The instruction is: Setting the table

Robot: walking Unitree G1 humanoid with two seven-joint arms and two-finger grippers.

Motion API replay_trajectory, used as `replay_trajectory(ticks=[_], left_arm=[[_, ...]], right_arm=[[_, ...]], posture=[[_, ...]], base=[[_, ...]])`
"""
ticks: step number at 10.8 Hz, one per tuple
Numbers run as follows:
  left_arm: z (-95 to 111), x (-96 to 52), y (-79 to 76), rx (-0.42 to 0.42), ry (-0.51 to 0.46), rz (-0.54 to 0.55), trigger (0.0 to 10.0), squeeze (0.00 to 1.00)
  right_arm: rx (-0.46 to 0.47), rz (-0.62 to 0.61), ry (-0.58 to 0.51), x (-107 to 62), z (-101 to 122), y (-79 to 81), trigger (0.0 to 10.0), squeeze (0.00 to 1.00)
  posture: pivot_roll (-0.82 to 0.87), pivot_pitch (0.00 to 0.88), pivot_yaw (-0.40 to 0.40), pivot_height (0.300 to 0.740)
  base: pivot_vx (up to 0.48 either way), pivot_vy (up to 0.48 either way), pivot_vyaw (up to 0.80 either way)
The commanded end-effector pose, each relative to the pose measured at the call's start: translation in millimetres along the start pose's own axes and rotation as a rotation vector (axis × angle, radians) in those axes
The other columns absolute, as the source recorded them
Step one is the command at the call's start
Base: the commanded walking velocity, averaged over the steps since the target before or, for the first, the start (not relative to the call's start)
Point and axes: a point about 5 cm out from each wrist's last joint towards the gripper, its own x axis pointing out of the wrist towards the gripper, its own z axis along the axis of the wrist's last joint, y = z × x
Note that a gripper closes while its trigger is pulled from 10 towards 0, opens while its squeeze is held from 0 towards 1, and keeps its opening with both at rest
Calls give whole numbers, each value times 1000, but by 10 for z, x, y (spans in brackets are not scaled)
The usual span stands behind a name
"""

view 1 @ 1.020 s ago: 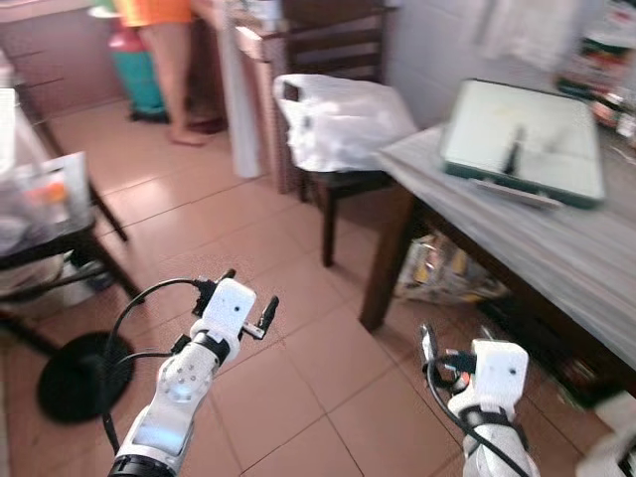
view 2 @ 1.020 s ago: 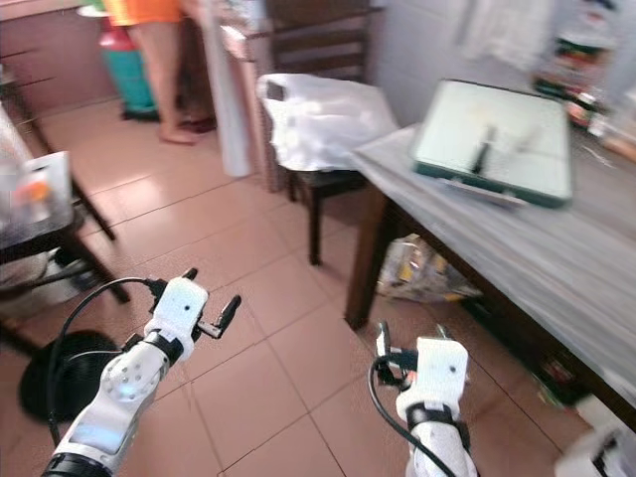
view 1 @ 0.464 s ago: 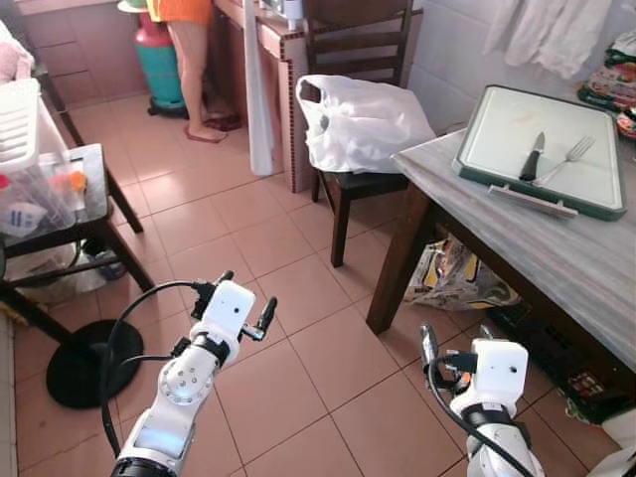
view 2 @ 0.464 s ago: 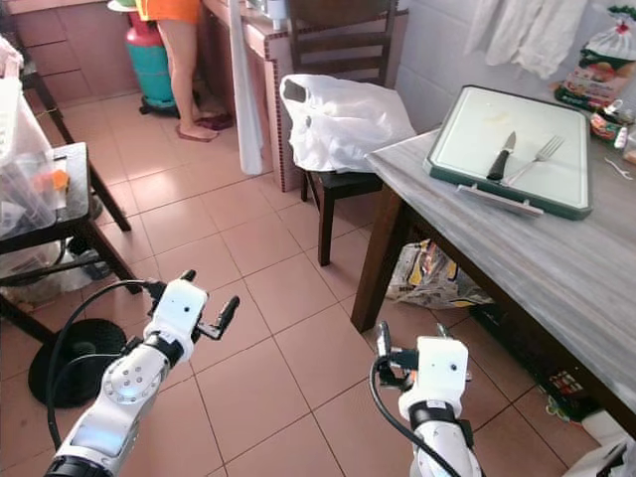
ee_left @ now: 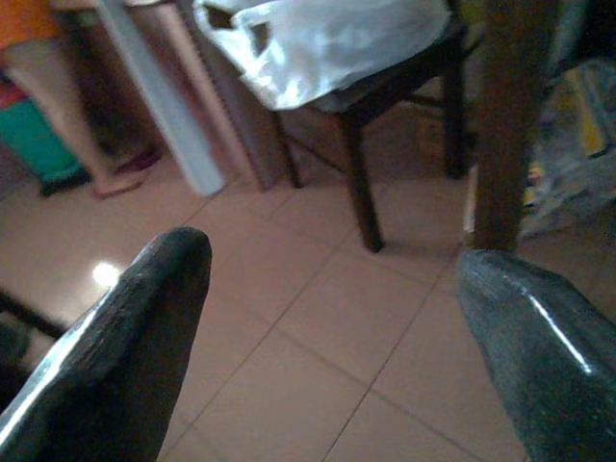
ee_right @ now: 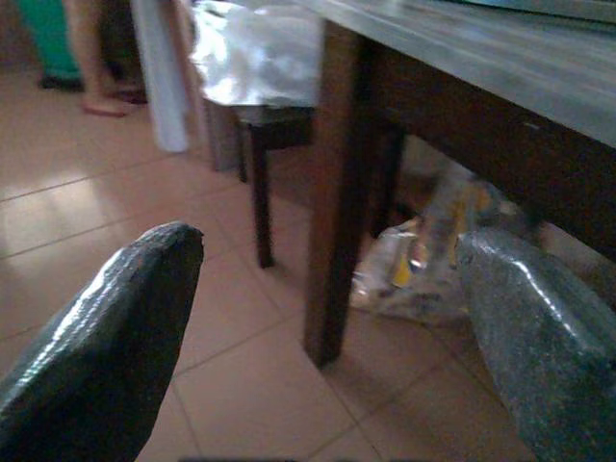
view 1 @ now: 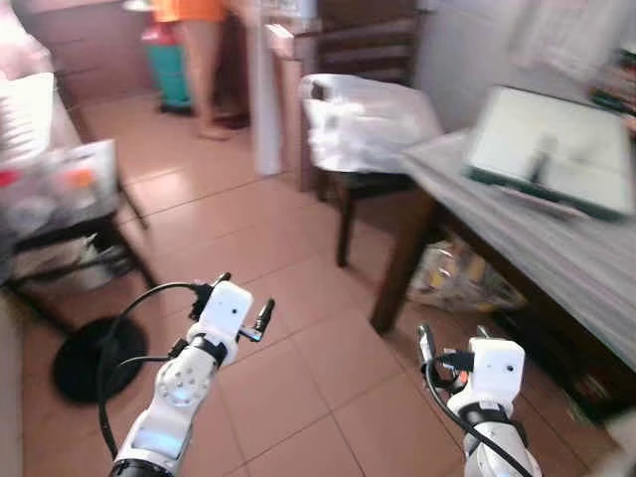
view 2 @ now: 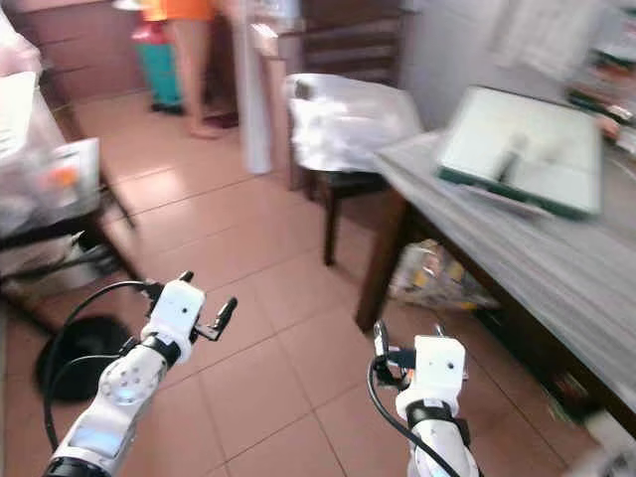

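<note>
A grey wooden table (view 1: 566, 253) stands at the right. On it lies a white board with a green rim (view 1: 556, 149), and a dark blurred knife (view 1: 540, 161) lies on the board. My left gripper (view 1: 241, 300) is held out at table-top height over the tiled floor, well to the left of the table, open and empty. In the left wrist view its fingers (ee_left: 135, 337) stand wide apart, facing a chair and a table leg. My right gripper (view 1: 453, 338) hovers near the table's front leg, open with nothing in it. Its pads (ee_right: 106, 327) face the table leg (ee_right: 337, 183).
A dark chair holds a white plastic bag (view 1: 368, 119) beside the table. A person (view 1: 204, 55) stands at the far counter. A low stand with plastic containers (view 1: 60, 184) and a black round base (view 1: 89, 363) are at the left. A crumpled bag (view 1: 462, 283) lies under the table.
The whole picture has gone blurred and shifted slightly, so the camera is moving. Both grippers keep the same open pose before me.
</note>
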Motion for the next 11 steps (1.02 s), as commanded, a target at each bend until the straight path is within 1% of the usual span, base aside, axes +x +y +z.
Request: replay_trajectory(ticks=[1, 11], left_arm=[[11, 7, -24, -8, 0, -13, 10000, 0], [17, 10, -52, -13, -1, -16, 10000, 0]], right_arm=[[3, -18, 1, -19, 15, -34, 10000, 0], [0, -17, 3, -19, 22, -41, 10000, 0]], posture=[[159, 117, -14, 740], [155, 120, -16, 740]], base=[[0, 0, -800], [0, 0, -800]])
